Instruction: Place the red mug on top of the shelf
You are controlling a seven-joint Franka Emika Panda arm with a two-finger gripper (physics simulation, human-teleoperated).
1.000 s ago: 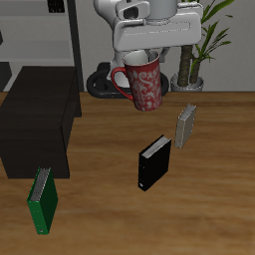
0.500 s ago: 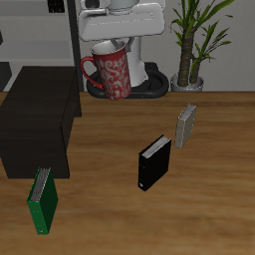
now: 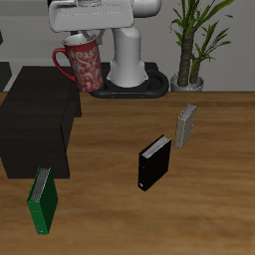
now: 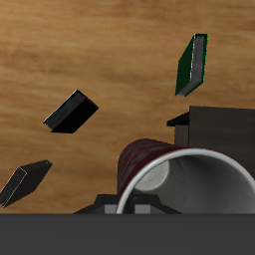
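Note:
The red mug hangs in the air, tilted, its handle pointing away from the robot's base. It hovers just right of the back corner of the black shelf, not yet above its flat top and not touching it. My gripper is shut on the mug's rim from above. In the wrist view the mug's grey-white rim and red wall fill the near field. Beyond them shows the shelf's edge.
A green book stands in front of the shelf. A black book and a grey book stand mid-table. The robot's base and a potted plant are at the back.
My gripper has carried the mug sideways from above the table's middle toward the shelf, and now holds it just right of the shelf's back corner.

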